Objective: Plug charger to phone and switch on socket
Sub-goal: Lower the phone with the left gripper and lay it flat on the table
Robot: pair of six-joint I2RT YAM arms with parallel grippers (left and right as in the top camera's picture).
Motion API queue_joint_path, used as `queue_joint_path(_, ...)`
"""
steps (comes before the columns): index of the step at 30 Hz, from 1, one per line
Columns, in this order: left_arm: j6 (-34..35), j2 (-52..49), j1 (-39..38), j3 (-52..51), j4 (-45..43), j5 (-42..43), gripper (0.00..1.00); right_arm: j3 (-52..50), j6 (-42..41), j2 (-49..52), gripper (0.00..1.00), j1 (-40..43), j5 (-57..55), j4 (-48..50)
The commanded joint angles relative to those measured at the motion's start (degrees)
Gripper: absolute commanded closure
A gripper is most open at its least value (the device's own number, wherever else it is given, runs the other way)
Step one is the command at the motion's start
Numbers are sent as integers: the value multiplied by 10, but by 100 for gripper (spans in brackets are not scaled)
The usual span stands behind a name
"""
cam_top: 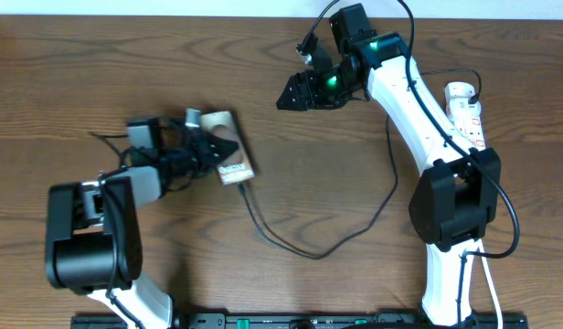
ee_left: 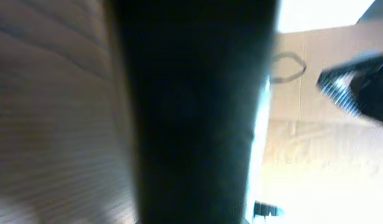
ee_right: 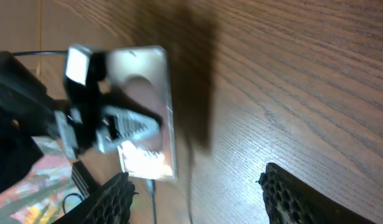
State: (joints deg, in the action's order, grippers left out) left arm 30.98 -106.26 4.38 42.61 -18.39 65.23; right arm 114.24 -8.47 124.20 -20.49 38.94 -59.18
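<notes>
Right end effector (ee_right: 194, 190) fingers (ee_right: 291, 196) frame the bottom of its wrist view, spread wide and empty above the brown wood-grain bench (ee_right: 291, 74). A dark blur fills the middle of the left wrist view, unreadable. Overhead, the phone (cam_top: 231, 126) is left of centre, held off the bench in the closed left end effector (cam_top: 217, 148). The charger (cam_top: 309, 251) loops to the phone's lower end. The socket (cam_top: 462, 91) sits upper right, partly behind the right arm.

The left arm (cam_top: 90, 228) is folding low over its base and reaching rightward with the left gripper (cam_top: 208, 146) clamping shut on the phone (cam_top: 234, 169), while the right arm (cam_top: 419, 110) is stretching far forward and leftward, the right gripper (cam_top: 295, 91) hanging with jaws apart, gripping nothing
</notes>
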Motion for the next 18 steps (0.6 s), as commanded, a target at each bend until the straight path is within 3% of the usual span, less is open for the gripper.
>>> queue_joint_path(1,-12,-19,-37,5,-2,-4,93,4,9,-15,35,-6,-1,0)
queue_joint_path(18,-7,-38,-110,5,17,-84,92,4,15,-15,35,-6,0,-16)
